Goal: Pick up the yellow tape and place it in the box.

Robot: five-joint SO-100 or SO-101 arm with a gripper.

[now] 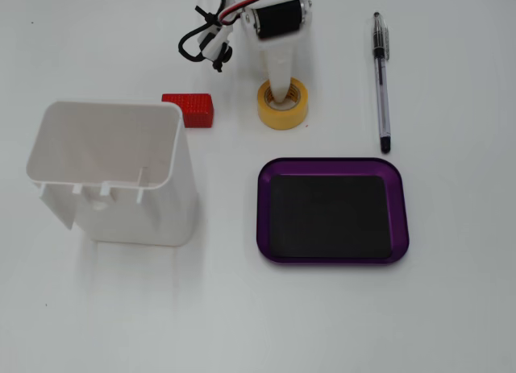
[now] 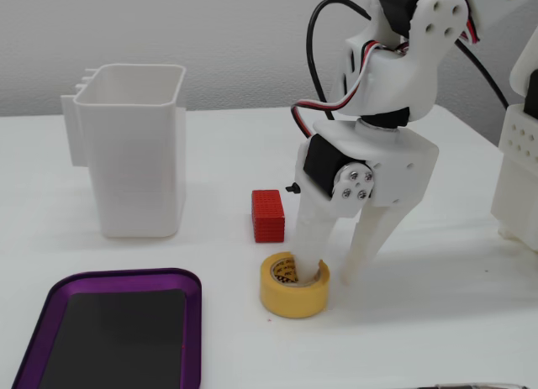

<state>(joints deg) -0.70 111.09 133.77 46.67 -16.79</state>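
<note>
The yellow tape (image 1: 282,119) lies flat on the white table, just above the purple tray's top left corner in a fixed view; it also shows in the other fixed view (image 2: 290,302). The box, a purple tray (image 1: 264,220) with a black floor, is empty; it also shows at the bottom left of the other fixed view (image 2: 126,277). My gripper (image 1: 281,89) points down over the roll. In a fixed view (image 2: 328,278) one finger (image 2: 309,254) is inside the roll's core and the other finger (image 2: 363,246) is outside its wall. The jaws stand apart.
A tall white plastic container (image 1: 113,176) (image 2: 139,154) stands left of the tray. A small red block (image 1: 188,109) (image 2: 268,214) lies close to the tape. A pen (image 1: 382,83) lies above the tray's right end. A white structure (image 2: 521,170) stands at the right edge.
</note>
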